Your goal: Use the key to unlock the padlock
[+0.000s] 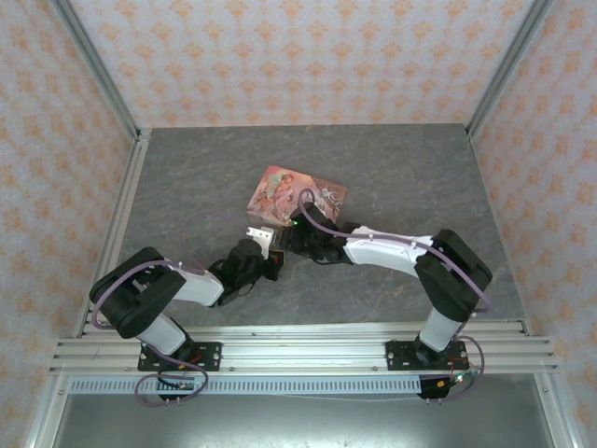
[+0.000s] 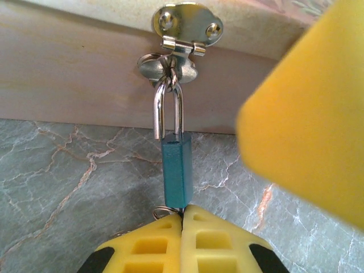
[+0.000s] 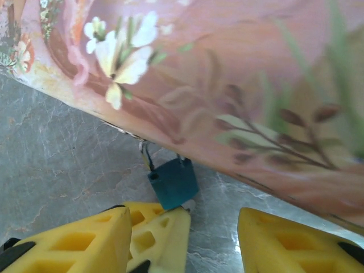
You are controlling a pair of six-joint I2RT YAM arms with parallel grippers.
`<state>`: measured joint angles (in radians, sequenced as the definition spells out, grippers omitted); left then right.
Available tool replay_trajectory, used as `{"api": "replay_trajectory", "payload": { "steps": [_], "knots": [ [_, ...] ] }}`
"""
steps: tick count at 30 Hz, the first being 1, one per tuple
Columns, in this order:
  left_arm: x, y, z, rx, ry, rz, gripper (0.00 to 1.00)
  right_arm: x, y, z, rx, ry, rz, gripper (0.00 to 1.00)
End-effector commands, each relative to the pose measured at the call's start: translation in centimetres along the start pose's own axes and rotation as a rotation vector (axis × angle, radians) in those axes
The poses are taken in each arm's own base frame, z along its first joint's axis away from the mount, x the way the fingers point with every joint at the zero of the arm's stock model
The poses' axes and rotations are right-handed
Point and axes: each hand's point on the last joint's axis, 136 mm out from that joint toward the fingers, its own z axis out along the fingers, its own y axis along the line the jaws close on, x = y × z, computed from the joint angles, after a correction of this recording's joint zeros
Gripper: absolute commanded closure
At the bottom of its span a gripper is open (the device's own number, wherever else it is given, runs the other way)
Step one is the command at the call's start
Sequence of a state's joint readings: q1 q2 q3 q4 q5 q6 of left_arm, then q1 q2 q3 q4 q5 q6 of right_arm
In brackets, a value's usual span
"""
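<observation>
**Padlock on tin hasp: unlocked, both grippers at its base**

1. Left gripper [image 2: 182, 213]. The fingers are pressed together and touch the lower end of the padlock [image 2: 175, 170]. A thin wire ring [image 2: 160, 211] peeks out beside the tips. The tips cover the keyhole end, so I cannot tell whether the key is pinched between them.

2. Right gripper [image 3: 183, 211]. The fingers are spread and grip nothing. It sits just beside the left one, with its opening facing the padlock.

3. Padlock. It is blue-teal and reaches from the hasp [image 2: 181, 28] toward the left fingertips, over the table [image 2: 68, 170]. Only one leg of the shackle [image 2: 169, 108] is seated in the body, and the shackle passes through the hasp staple.

4. Tin [image 3: 227, 85]. It is pink and illustrated, with the lid down, and sits behind the lock.

Progress, as a judgement: the approach is done and the lock is met at its keyhole end. The key may already be in. The shackle is already released, so the task is past the middle.

Count: two grippers. One each of padlock, shackle, hasp, tin and ring. The key cannot be counted from here.
</observation>
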<state>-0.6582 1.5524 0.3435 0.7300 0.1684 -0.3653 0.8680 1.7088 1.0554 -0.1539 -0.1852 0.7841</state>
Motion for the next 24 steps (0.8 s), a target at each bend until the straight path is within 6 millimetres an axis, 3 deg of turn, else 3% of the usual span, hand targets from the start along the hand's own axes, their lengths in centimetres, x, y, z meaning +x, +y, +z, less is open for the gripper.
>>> {"api": "replay_trajectory", "payload": {
  "steps": [1, 7, 11, 15, 24],
  "knots": [
    [-0.3, 0.3, -0.3, -0.01, -0.015, 0.016, 1.0, -0.1, -0.5, 0.7, 0.075, 0.011, -0.044, 0.48],
    [-0.3, 0.4, -0.3, -0.014, -0.018, 0.017, 1.0, 0.4, -0.8, 1.7, 0.11, 0.05, -0.05, 0.48],
    [-0.3, 0.8, -0.3, -0.034, -0.02, 0.017, 0.79, 0.2, -1.2, 1.5, 0.125, 0.035, -0.043, 0.48],
    [-0.3, 1.0, -0.4, -0.044, -0.022, 0.015, 0.67, -0.5, -1.3, 0.5, 0.128, -0.008, -0.035, 0.48],
    [-1.2, 1.4, -1.8, -0.074, -0.053, 0.009, 0.55, -2.8, -0.7, -3.2, 0.097, -0.14, -0.007, 0.48]
  ]
}}
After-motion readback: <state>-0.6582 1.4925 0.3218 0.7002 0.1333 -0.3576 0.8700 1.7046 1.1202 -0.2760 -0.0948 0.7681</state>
